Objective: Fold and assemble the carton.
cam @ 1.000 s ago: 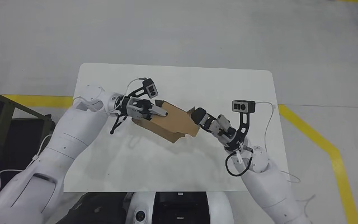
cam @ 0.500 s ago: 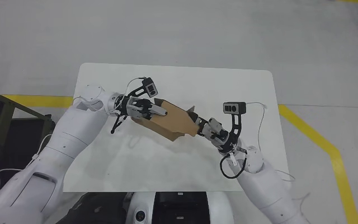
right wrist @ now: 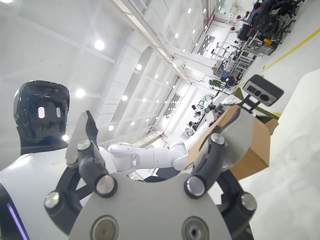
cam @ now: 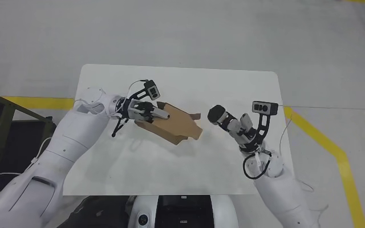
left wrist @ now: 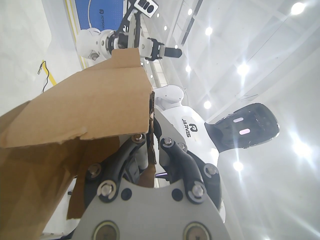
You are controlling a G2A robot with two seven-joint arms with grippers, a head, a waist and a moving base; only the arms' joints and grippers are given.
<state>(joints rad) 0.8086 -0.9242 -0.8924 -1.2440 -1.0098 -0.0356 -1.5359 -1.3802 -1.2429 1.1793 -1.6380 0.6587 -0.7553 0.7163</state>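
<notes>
Step in hand: the carton point(cam: 171, 122) is opened into a box shape but not closed. A flap point(cam: 194, 115) stands out loose at its right end. I judge the task partly done, with the end folding outstanding.

Location of carton: held up above the white table point(cam: 228, 85), a little left of centre. It is at a slant, left end farther back and right end nearer.

Left gripper point(cam: 155, 112): at the carton's left end. The left wrist view shows its jaws drawn narrow onto an edge of cardboard wall, which sits pinched between them. It holds the carton.

Right gripper point(cam: 215, 114): just right of the carton's right end, apart from it, touching nothing. In the right wrist view its fingers point(right wrist: 86, 126) are spread wide with nothing between them.

Next move, as a judgement: the right gripper needs to come in against the loose flap and press it inward across the open end, while the left arm keeps its clamp steady. The risk is the carton pivoting or collapsing out of square if pushed off-centre.
</notes>
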